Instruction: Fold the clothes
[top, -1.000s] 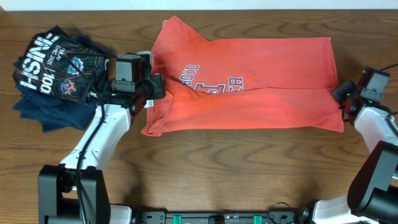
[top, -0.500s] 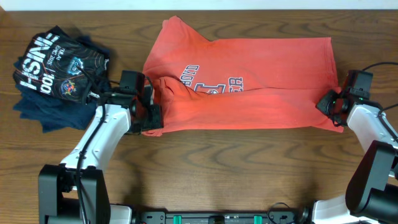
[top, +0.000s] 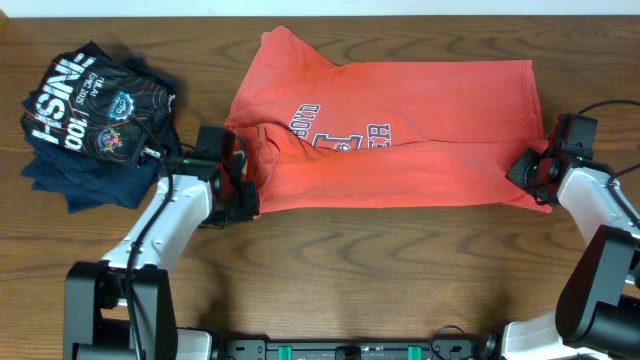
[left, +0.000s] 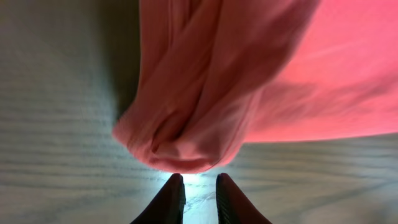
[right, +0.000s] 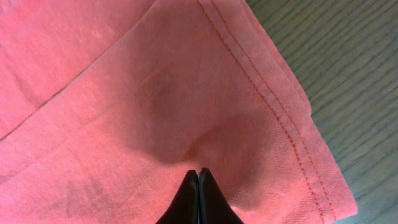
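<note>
right end effector (right: 198, 172) clenched, empty, just over orange T-shirt (top: 430, 170). left end effector (left: 200, 180) slightly parted, empty. navy shirts (top: 90, 110) read "100".

The T-shirt (top: 400, 130) lies on the table (top: 350, 270) toward 12 o'clock; the pile of other shirts (top: 90, 110) sits apart at 10 o'clock.

The dark shirt pile (top: 95, 120) bears white lettering, partly readable as "INISH" and "100". The red-orange T-shirt (top: 400, 130) has a chest print that reads partly "BOYD" and "ER".
</note>
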